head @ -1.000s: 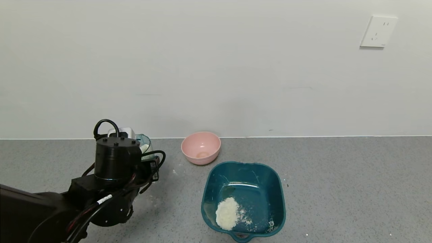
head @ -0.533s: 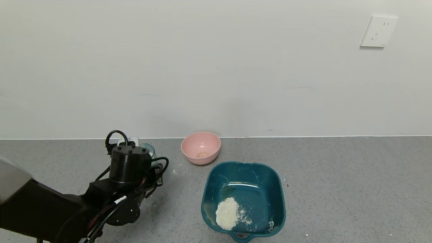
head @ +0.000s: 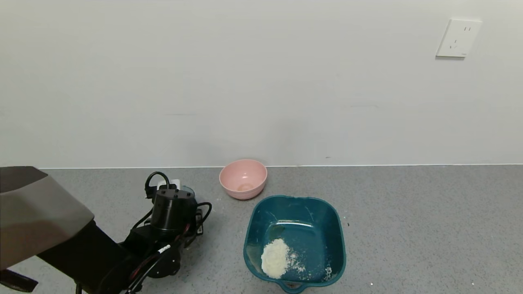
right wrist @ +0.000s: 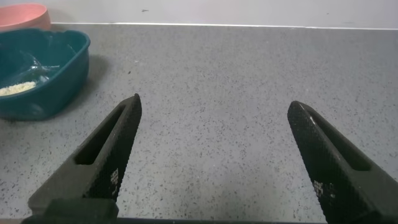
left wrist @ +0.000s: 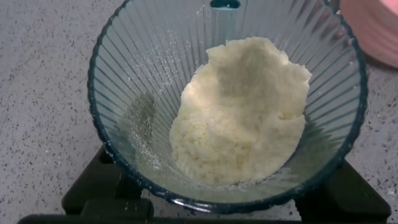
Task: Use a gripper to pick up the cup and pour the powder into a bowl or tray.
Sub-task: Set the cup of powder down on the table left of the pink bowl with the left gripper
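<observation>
My left gripper (head: 182, 191) is shut on the ribbed pale green-blue cup (left wrist: 130, 81), low over the table left of the teal tub (head: 254, 216). Its black wrist hides most of the cup in the head view; only a sliver of rim (head: 191, 190) shows. In the left wrist view the cup is upright between my black fingers (left wrist: 93, 186) and holds a heap of off-white powder (left wrist: 239, 112). A second heap of powder (head: 274, 258) lies in the tub's near left corner. My right gripper (right wrist: 214, 104) is open and empty over bare table, out of the head view.
A small pink bowl (head: 243, 178) stands by the wall behind the tub, close to the right of the cup (left wrist: 379, 25). The right wrist view shows the tub (right wrist: 68, 46) and pink bowl (right wrist: 22, 15) far off. A wall socket (head: 457, 38) is at upper right.
My left arm has moved down with the cup, from raised to low over the table near the pink bowl. The tub and its powder have not moved.
</observation>
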Controlling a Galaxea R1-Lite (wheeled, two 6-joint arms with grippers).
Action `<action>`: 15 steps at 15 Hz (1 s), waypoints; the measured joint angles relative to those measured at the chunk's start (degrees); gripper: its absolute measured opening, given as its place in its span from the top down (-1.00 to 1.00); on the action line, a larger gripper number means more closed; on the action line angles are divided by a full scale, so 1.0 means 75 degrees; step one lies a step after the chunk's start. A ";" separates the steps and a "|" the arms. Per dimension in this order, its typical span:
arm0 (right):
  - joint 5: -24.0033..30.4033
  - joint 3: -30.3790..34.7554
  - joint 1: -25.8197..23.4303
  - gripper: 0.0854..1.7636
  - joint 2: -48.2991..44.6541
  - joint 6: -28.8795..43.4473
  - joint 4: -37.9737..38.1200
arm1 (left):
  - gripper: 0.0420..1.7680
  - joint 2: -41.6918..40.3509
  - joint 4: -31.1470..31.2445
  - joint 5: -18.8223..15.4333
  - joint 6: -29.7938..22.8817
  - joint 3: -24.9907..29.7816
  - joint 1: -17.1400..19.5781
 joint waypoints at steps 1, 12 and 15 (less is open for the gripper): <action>0.0003 0.0000 0.0000 -0.94 0.0000 0.0003 0.0000 | -0.44 0.0070 -0.0005 0.0000 -0.0003 0.0000 0.0000; 0.0000 0.0000 0.0000 -0.94 0.0000 0.0005 0.0000 | -0.44 0.0346 -0.0003 -0.0011 -0.0015 -0.0037 -0.0003; 0.0000 0.0000 0.0000 -0.94 0.0000 0.0003 0.0000 | -0.44 0.0361 0.0000 -0.0011 -0.0021 -0.0052 -0.0003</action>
